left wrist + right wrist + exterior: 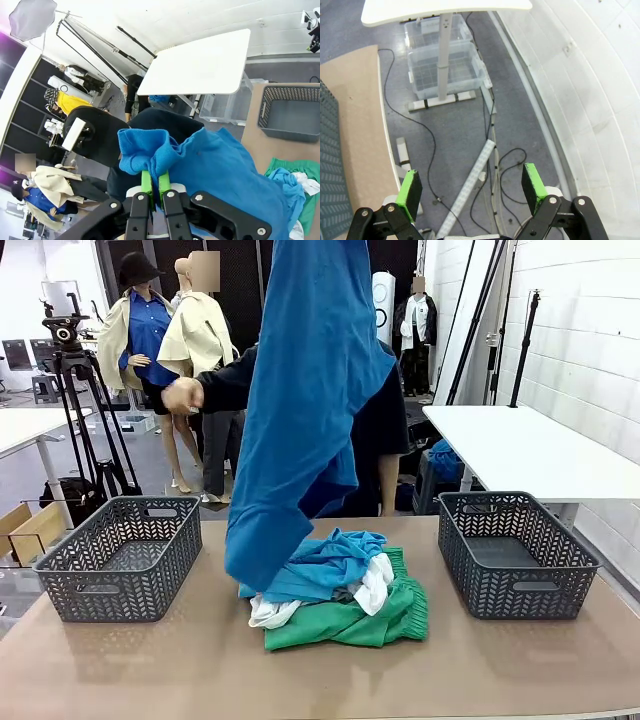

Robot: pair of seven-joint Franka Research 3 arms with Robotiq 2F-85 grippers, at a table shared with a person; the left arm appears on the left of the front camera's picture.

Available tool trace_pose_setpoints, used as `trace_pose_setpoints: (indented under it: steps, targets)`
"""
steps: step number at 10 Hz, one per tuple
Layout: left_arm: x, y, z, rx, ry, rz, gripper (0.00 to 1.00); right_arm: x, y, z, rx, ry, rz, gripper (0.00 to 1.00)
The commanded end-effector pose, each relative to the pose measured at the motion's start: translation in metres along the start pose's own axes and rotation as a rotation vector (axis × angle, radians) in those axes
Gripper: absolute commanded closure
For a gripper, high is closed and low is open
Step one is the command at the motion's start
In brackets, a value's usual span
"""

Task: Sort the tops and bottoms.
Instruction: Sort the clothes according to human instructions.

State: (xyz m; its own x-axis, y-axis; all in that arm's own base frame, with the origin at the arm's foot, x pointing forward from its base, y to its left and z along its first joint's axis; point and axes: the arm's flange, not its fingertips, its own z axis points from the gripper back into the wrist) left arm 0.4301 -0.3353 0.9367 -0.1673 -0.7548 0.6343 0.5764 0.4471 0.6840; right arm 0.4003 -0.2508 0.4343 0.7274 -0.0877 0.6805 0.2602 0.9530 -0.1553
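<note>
Dangling blue top, apparently from left gripper

I'm seeing a grey basket sitting at the brown table's left end, a second basket at its right, and a white table standing beyond.

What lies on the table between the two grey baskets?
In the front view, a pile: blue shirt, white shirt, green shorts; a second blue shirt hangs above.

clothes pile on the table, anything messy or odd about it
Yes: a blue shirt, white shirt and green shorts lie tangled in one heap mid-table. A lifted blue shirt hangs from the left gripper, its lower end reaching down to the heap.
</note>
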Motion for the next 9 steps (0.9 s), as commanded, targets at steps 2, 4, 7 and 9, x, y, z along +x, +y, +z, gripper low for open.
trace_pose_setpoints:
  steps: [2, 4, 7, 9]
  targets:
    - [0.001, 0.0029, 0.004, 0.013, -0.013, 0.001, 1.0, 0.0014, -0.0021, -0.0001, 0.0, 0.007, 0.006, 0.0]
    - [0.001, 0.0029, 0.004, 0.013, -0.013, 0.001, 1.0, 0.0014, -0.0021, -0.0001, 0.0, 0.007, 0.006, 0.0]
    - [0.001, 0.0029, 0.004, 0.013, -0.013, 0.001, 1.0, 0.0014, -0.0021, -0.0001, 0.0, 0.007, 0.006, 0.0]
    - [0.001, 0.0029, 0.004, 0.013, -0.013, 0.001, 1.0, 0.0014, -0.0021, -0.0001, 0.0, 0.007, 0.006, 0.0]
